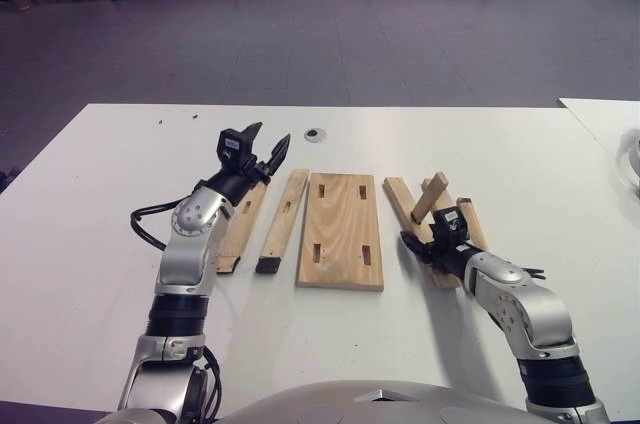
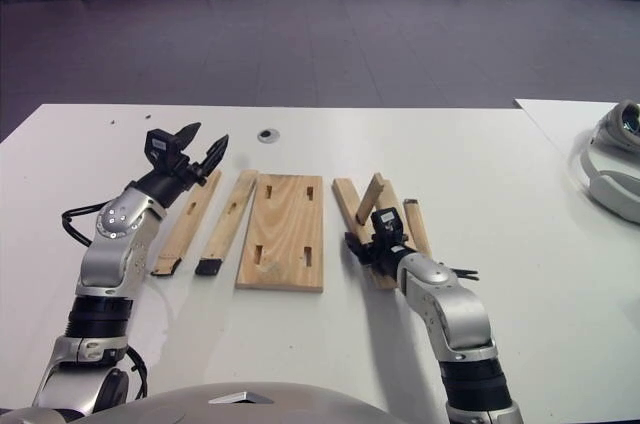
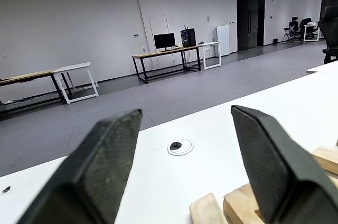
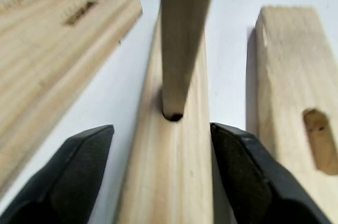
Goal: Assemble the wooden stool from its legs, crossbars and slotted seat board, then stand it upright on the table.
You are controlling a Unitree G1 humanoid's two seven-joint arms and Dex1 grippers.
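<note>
Left eye view: a pale rectangular wooden seat board with four slots (image 1: 340, 230) lies flat in the middle of the white table (image 1: 100, 174). Just left of it lies a long wooden leg with a dark near end (image 1: 284, 216), and left of that an outer wooden leg (image 1: 243, 229). The left gripper (image 1: 256, 151) hovers over the outer leg's far end, its black fingers (image 3: 100, 166) part open and holding nothing. Right of the board lies a flat wooden leg (image 4: 169, 182), with a slotted wooden leg (image 1: 472, 224) just to its right. A short wooden crossbar (image 1: 431, 196) stands tilted, its lower end in a hole in the flat leg. The right gripper (image 4: 161, 129) sits low at that leg's near end, pincer open, one finger on each side of the wood. Whether the pads touch it is hard to tell. A small round grey grommet (image 1: 316, 134) sits in the table beyond the board.
</note>
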